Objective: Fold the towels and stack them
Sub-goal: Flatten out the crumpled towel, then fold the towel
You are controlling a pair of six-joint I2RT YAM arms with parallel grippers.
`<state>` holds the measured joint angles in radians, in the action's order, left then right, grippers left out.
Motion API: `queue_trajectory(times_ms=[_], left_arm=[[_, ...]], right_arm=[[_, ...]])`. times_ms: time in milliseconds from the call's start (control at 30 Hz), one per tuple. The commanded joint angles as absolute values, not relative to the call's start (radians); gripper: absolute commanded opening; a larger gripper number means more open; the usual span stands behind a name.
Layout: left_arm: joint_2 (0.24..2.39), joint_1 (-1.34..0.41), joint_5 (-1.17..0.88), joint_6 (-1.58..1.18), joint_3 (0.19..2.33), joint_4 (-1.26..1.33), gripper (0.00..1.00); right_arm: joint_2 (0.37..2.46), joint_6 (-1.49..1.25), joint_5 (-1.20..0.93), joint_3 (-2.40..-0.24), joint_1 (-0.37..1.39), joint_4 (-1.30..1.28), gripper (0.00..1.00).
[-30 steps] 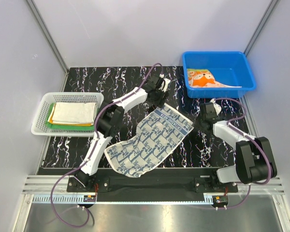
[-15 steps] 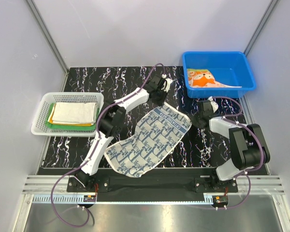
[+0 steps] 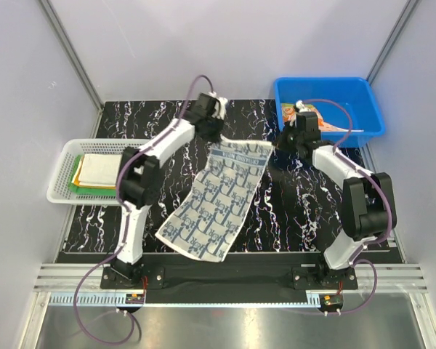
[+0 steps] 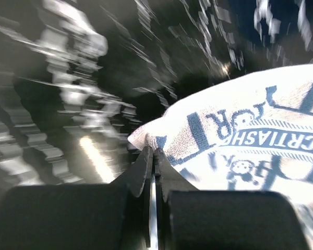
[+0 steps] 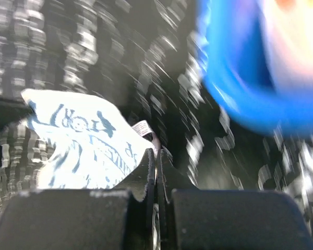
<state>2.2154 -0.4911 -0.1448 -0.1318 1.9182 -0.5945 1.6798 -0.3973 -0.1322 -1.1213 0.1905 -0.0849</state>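
The navy-and-white patterned towel [image 3: 221, 196] is stretched between both grippers, its far edge lifted and its near end trailing on the table toward the front. My left gripper [image 3: 212, 138] is shut on the far left corner; in the left wrist view its jaws [image 4: 154, 151] pinch the towel's [image 4: 240, 151] corner. My right gripper [image 3: 278, 145] is shut on the far right corner, by the label, and the right wrist view shows its jaws [image 5: 157, 152] closed on the cloth's [image 5: 78, 140] edge. The white towel [image 3: 102, 169] tops a folded stack. The fox-face towel [image 3: 305, 118] lies in the bin.
A white basket [image 3: 62, 190] at the left holds the folded stack, with green and orange-yellow edges showing under the white one. The blue bin [image 3: 363, 94] stands at the back right, close behind my right gripper. The black marbled table [image 3: 305, 218] lies between them.
Both grippers closed on the towel's far corners and pulled them up and toward the back. The towel is now stretched longer and narrower, its far edge off the table.
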Motion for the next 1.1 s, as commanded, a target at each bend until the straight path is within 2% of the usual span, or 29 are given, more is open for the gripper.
queue_trajectory(times_ms=[0,67,133,233,333,467,633,1067], left_arm=[[2.112,-0.448,-0.126,-0.141,1.985,-0.592,0.0],[2.114,-0.416,-0.126,-0.144,2.006,-0.601,0.0],[2.124,-0.394,-0.138,-0.153,2.042,-0.6,0.0],[2.147,-0.356,-0.178,-0.172,2.097,-0.586,0.0],[2.19,-0.331,-0.23,-0.169,2.188,-0.569,0.0],[2.203,-0.322,-0.216,-0.094,2.208,-0.543,0.0],[2.175,-0.313,-0.222,-0.016,2.151,-0.509,0.0],[1.881,-0.314,-0.296,-0.023,1.677,-0.402,0.0]], right_arm=[[1.745,-0.255,-0.314,-1.251,0.19,-0.002,0.0],[1.785,-0.233,-0.314,-1.358,0.192,0.032,0.0],[1.874,-0.172,-0.313,-1.463,0.19,-0.039,0.0],[2.002,-0.115,-0.339,-1.725,0.19,-0.124,0.0],[2.085,-0.098,-0.347,-1.862,0.19,-0.163,0.0],[2.134,-0.063,-0.359,-1.92,0.19,-0.146,0.0],[2.108,-0.034,-0.397,-1.837,0.19,-0.066,0.0],[1.78,-0.014,-0.468,-1.359,0.238,0.021,0.0]])
